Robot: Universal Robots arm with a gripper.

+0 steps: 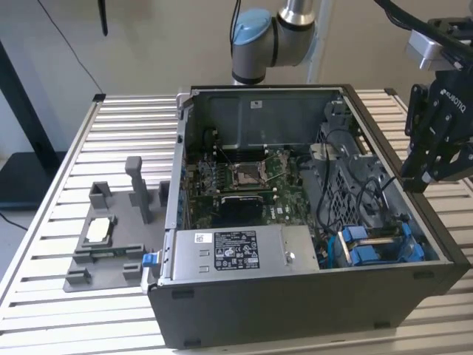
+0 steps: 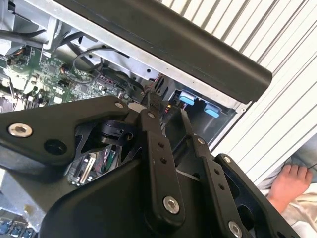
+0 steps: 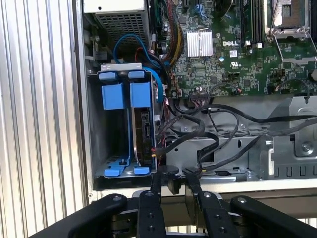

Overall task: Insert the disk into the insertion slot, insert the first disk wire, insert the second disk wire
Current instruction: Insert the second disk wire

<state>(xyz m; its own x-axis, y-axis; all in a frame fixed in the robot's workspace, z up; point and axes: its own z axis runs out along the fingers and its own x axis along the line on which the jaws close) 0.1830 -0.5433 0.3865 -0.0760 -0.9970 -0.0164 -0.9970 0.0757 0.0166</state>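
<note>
Fig. Disk in bay, gripper at the case wall. The flat silver-grey disk in its bright blue plastic carrier (image 1: 366,255) stands on edge in the metal drive bay (image 3: 96,129), at the 4 o'clock corner of the open black computer case (image 1: 295,318) as I see it in the exterior view. In the first wrist view its connector end (image 3: 143,136) faces a tangle of black cables (image 3: 223,116). At 9 o'clock from the disk lies the silver labelled power-supply box (image 1: 244,251); at 10 o'clock, the green motherboard (image 1: 236,177). The black two-finger gripper (image 3: 173,174) hangs over the case's 3 o'clock wall, jaws clenched on a small black cable plug (image 3: 173,186), apart from the disk. The case rests on the slatted aluminium counter (image 1: 133,118).
</note>
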